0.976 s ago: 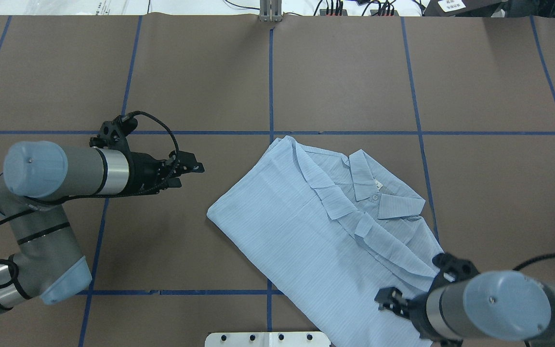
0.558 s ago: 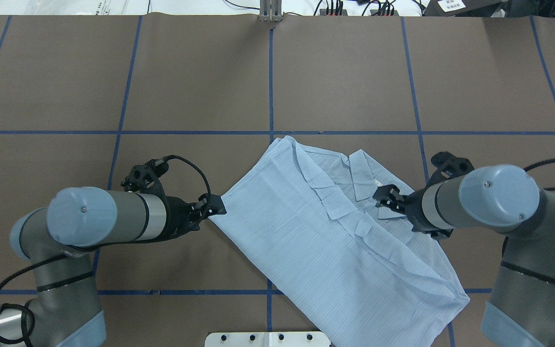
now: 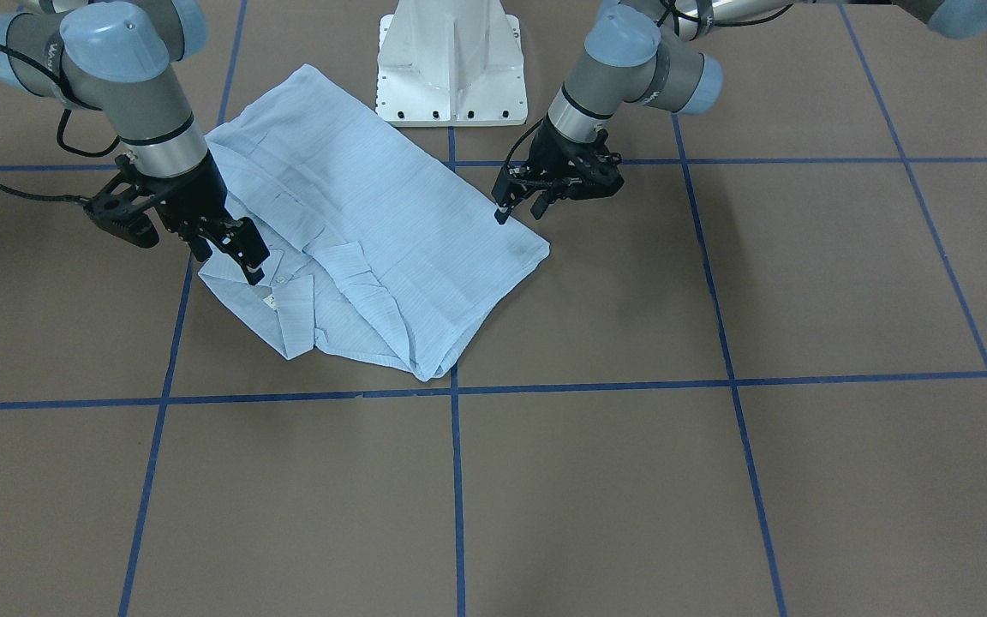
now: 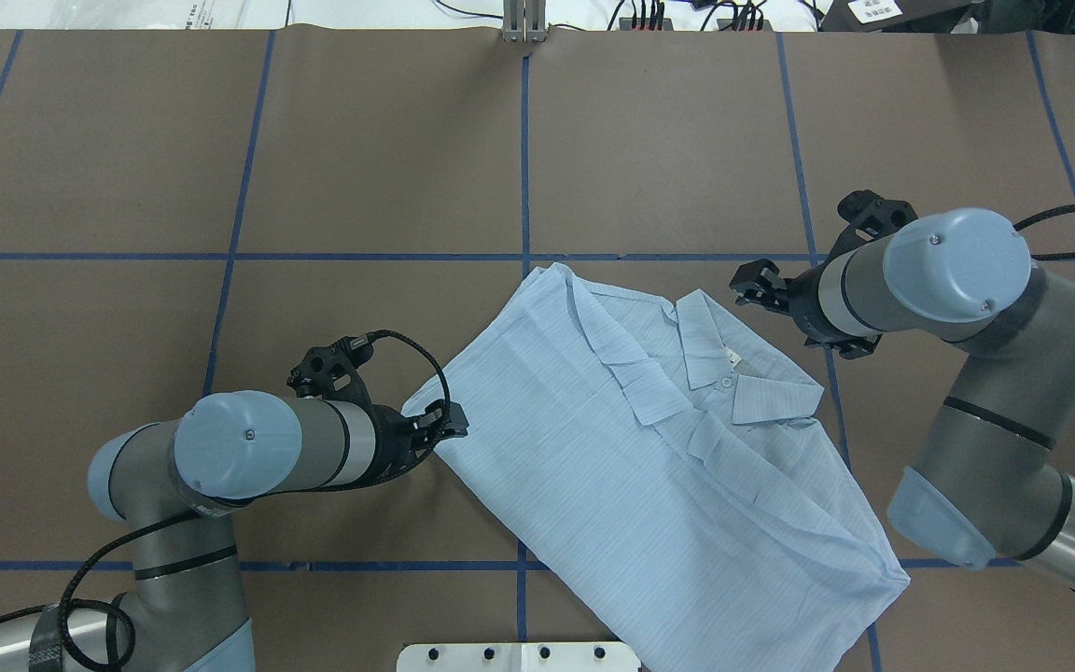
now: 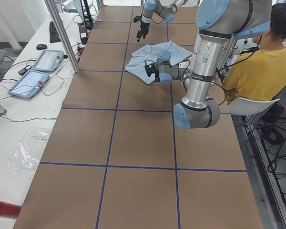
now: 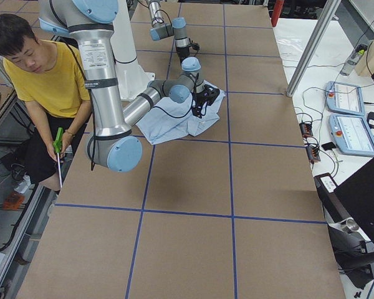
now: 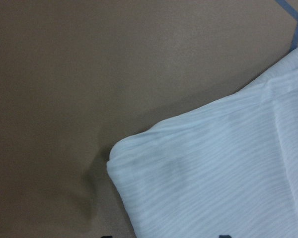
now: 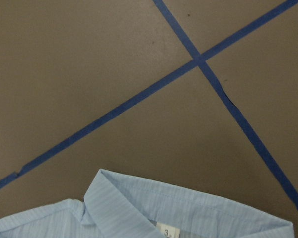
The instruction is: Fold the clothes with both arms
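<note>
- Both grippers had shifted since a moment before: the right gripper (image 4: 745,283) had drawn off the collar (image 4: 701,341) to the far side of it, and the left gripper (image 4: 452,425) had slid closer in over the corner of the shirt (image 4: 593,448).
- Under both grippers lay the brown table (image 4: 360,140), crossed by blue tape lines (image 4: 525,168).
- Between the two grippers the light blue shirt lay flat, folded to a long slanted shape, sleeves tucked in and front side up.
- One folded corner of it sat right beneath the left gripper, whose jaws stood apart with nothing held. The wrist view showed only the fingertips at the bottom edge, one to either side of that corner. Whether they touched the cloth could not be told.
- Jaws of the right gripper were also spread and empty. It hung above bare table close to a tape crossing, with the collar's edge just on the robot's side of it.
- Near that gripper, inside the collar, showed the small white neck label (image 4: 733,356), and a white button (image 4: 727,382) just below it.
</note>
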`<state>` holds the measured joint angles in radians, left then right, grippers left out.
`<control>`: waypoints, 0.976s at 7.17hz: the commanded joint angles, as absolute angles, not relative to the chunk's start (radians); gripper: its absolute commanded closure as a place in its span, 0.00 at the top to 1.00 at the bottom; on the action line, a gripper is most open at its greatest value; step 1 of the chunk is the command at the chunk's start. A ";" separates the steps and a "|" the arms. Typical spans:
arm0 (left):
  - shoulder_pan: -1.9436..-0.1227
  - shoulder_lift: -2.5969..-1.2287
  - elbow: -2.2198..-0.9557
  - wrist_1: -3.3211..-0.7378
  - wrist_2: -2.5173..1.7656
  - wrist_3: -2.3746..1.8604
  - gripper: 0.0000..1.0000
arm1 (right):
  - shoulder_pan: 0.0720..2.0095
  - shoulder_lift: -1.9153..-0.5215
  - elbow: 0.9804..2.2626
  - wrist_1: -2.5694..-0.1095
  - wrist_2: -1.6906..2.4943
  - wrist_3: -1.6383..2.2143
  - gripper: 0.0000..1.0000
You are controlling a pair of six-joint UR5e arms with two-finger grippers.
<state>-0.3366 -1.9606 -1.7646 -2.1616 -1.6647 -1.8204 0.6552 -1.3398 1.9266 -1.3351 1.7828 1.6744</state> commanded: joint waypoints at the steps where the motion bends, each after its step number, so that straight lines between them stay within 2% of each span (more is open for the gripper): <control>1: -0.336 -1.976 -1.752 -2.161 -1.634 -1.809 0.73 | 0.670 -1.321 1.893 -1.333 1.784 1.660 1.00; 5: -0.354 -1.968 -1.715 -2.161 -1.631 -1.801 0.66 | 0.678 -1.307 1.888 -1.333 1.784 1.661 1.00; 6: -0.357 -1.968 -1.713 -2.161 -1.631 -1.801 0.59 | 0.678 -1.301 1.890 -1.333 1.784 1.661 1.00; 7: -0.359 -1.968 -1.713 -2.161 -1.631 -1.802 0.33 | 0.681 -1.301 1.890 -1.333 1.784 1.661 1.00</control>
